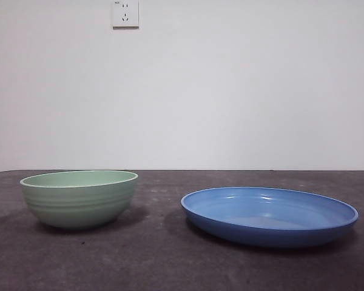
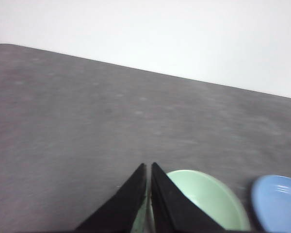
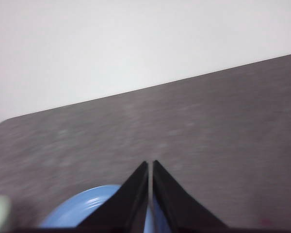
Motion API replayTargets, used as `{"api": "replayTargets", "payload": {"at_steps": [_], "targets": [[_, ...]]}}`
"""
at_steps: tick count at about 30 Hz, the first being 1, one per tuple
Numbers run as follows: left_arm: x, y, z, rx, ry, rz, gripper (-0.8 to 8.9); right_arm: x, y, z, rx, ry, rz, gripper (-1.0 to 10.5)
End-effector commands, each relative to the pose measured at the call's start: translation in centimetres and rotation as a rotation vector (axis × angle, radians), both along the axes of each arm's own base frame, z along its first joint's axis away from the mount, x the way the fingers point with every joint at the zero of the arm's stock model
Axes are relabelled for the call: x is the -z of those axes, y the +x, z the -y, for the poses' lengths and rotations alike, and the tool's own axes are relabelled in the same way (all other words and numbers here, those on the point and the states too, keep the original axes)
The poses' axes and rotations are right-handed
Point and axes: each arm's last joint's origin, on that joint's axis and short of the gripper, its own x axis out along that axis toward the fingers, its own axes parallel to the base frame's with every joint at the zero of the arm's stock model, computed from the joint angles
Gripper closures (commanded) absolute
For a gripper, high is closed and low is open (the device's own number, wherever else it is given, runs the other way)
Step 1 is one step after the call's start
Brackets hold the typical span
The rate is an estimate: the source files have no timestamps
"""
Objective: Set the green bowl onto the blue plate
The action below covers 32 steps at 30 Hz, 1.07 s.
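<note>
The green bowl sits upright on the dark counter, left of the blue plate and apart from it. The left end effector hangs clenched in the air short of the bowl; the right end effector, also clenched and empty, hangs short of the plate.

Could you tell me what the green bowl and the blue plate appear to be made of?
The green bowl looks like glazed ceramic or melamine: its ridged sides have a soft, satin sheen. The blue plate is glossier, with bright highlights on its raised rim, so glazed ceramic or hard plastic; the pictures cannot settle which.
</note>
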Motion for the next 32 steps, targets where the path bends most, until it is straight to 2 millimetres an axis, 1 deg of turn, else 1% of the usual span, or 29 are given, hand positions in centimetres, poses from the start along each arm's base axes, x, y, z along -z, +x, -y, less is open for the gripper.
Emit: {"api": "replayTargets", "payload": {"at_steps": [1,3,6,9,12,15,18,21,24,32], "targets": [[-2.7,-0.2,0.2,0.071,-0.021,-0.003,7.98,-1.9,-0.3,-0.3,-0.097,0.040,-0.003,9.4],[-4.1,-0.1,0.5,0.129,-0.030,-0.022,7.98,-2.9,-0.3,-0.5,-0.156,0.051,-0.039,9.4],[-5.7,0.3,0.8,0.197,-0.039,-0.049,7.98,-4.2,-0.2,-0.7,-0.225,0.061,-0.091,9.4],[-6.8,1.0,1.1,0.249,-0.048,-0.081,7.98,-5.5,0.1,-0.9,-0.292,0.067,-0.135,9.4],[-7.4,1.9,1.5,0.322,-0.062,-0.125,7.98,-6.7,0.6,-1.1,-0.355,0.065,-0.174,9.4],[-7.6,2.8,2.1,0.427,-0.080,-0.164,7.98,-7.8,1.0,-1.5,-0.399,0.052,-0.213,9.4],[-7.6,3.5,2.7,0.519,-0.079,-0.193,7.98,-8.7,1.2,-1.9,-0.462,0.004,-0.239,9.4],[-7.5,3.8,3.3,0.568,-0.079,-0.230,7.98,-9.3,1.4,-2.4,-0.521,-0.045,-0.264,9.4],[-7.2,3.7,3.7,0.597,-0.076,-0.260,7.96,-9.6,1.2,-2.6,-0.556,-0.087,-0.273,9.4],[-6.8,3.3,3.8,0.617,-0.056,-0.310,7.90,-9.5,1.1,-2.6,-0.558,-0.090,-0.286,9.3]]}}
